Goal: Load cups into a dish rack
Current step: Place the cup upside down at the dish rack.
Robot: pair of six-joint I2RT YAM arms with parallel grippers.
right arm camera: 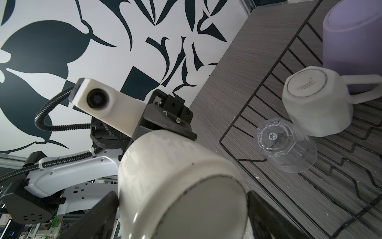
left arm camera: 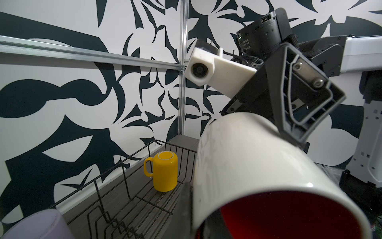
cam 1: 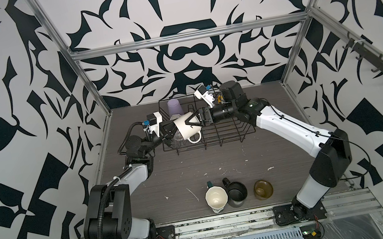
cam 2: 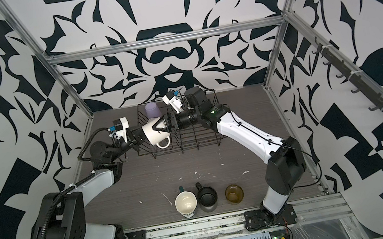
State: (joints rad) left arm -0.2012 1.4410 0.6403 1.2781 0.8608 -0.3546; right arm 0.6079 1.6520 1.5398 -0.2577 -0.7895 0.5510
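Observation:
A white mug with a red inside (cam 1: 185,126) (cam 2: 153,132) hangs on its side over the left end of the black wire dish rack (cam 1: 227,136) (cam 2: 190,148), handle down. My left gripper (cam 1: 171,130) (left arm camera: 194,207) is shut on its rim (left arm camera: 258,186). My right gripper (cam 1: 193,122) (right arm camera: 180,203) stands open, its fingers (right arm camera: 105,207) wide on either side of the mug's base (right arm camera: 186,186). In the rack stand, upside down, a lilac tumbler (cam 1: 174,106) (right arm camera: 351,41), a white faceted mug (right arm camera: 316,103), a clear glass (right arm camera: 287,144) and a yellow mug (left arm camera: 165,171).
Near the table's front edge stand three upright cups: a cream mug with a teal handle (cam 1: 216,197), a black mug (cam 1: 237,192) and an olive-brown cup (cam 1: 263,188). Metal frame posts (cam 1: 90,84) edge the table.

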